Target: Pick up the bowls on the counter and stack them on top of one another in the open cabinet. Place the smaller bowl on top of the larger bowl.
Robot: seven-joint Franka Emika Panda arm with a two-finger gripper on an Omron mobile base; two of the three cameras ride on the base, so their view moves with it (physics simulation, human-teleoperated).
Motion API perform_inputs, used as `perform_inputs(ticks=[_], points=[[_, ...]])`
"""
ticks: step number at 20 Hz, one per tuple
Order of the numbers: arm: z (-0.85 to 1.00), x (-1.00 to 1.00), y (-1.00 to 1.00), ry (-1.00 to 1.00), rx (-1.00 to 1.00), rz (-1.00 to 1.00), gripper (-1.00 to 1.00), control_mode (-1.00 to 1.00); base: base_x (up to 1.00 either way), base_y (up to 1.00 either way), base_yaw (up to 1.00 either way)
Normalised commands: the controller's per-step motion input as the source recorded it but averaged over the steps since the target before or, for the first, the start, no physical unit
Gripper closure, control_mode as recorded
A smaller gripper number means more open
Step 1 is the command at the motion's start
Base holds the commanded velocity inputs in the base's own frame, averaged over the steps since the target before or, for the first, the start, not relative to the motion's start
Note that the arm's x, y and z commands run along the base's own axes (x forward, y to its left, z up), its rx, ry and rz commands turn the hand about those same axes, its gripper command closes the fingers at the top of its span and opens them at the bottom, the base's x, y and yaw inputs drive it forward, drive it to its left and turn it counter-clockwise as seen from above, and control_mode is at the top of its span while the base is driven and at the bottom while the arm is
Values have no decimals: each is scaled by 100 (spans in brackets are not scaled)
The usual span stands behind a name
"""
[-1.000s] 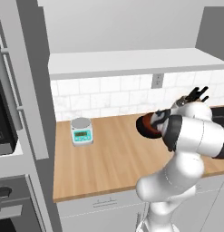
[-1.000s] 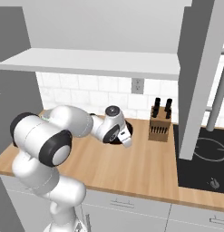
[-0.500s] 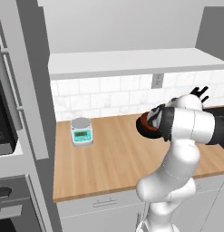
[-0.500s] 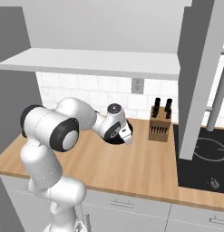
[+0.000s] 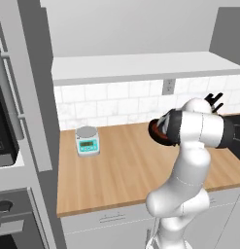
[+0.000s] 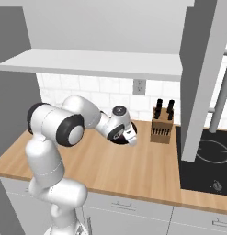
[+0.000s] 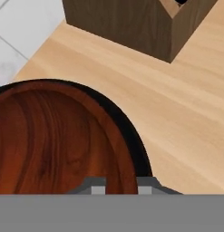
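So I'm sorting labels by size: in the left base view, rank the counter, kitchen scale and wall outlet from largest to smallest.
1. Counter, by far the largest.
2. Kitchen scale.
3. Wall outlet, smallest; it sits farther back, so some of that gap may be distance.

Base cams flank counter (image 5: 121, 170); hand cam close.

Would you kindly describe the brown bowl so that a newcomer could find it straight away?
Start at the wooden counter and find the knife block by the tiled wall. Just left of it, under the hand, sits the reddish-brown bowl. Its wood grain separates it from the black bowl whose rim shows beneath it.
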Motion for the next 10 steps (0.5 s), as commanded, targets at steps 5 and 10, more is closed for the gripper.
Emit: perform_inputs(ticks=[5, 10], points=[[0, 0, 0, -1, 0, 0, -100, -100, 0, 0, 0], [25, -24, 0, -11, 0, 0, -100, -100, 0, 0, 0]])
